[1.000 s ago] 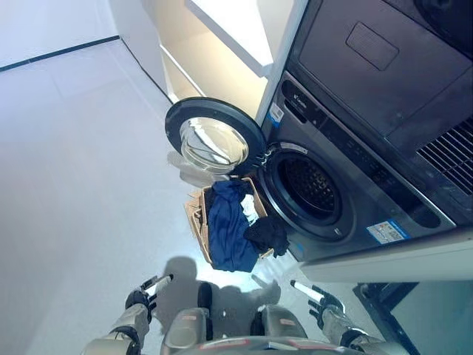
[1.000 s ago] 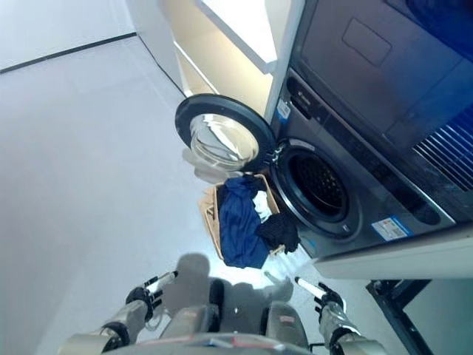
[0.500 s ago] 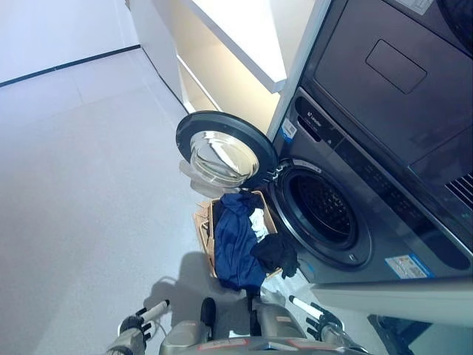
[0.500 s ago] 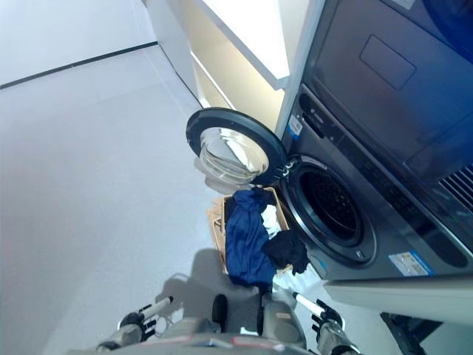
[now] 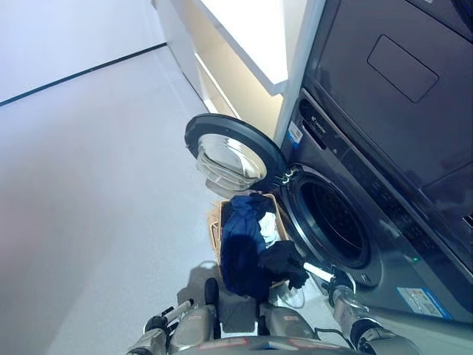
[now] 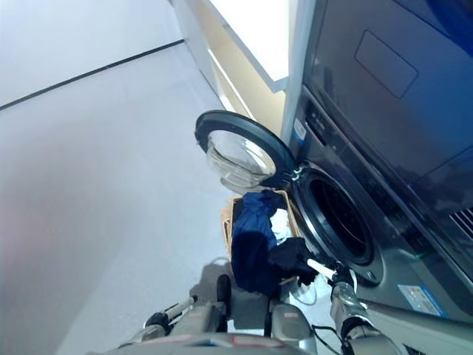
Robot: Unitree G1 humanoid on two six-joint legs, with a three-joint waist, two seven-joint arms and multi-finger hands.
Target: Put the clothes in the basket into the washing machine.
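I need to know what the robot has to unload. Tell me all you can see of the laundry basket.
The basket is a small, light tan container, woven-looking, standing on the floor right in front of the washing machine, below its open door. Only its left wall, far rim and part of its right rim show; clothes heap over the rest: a large dark blue garment drapes over its near edge, something white lies in the middle, and a black piece hangs over the right side. The right hand is just beside the black piece, not gripping it.

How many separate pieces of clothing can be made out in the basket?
3: a blue garment draped over the basket's near edge, a white piece beside it toward the washer, a black piece at the near corner. More may lie underneath.
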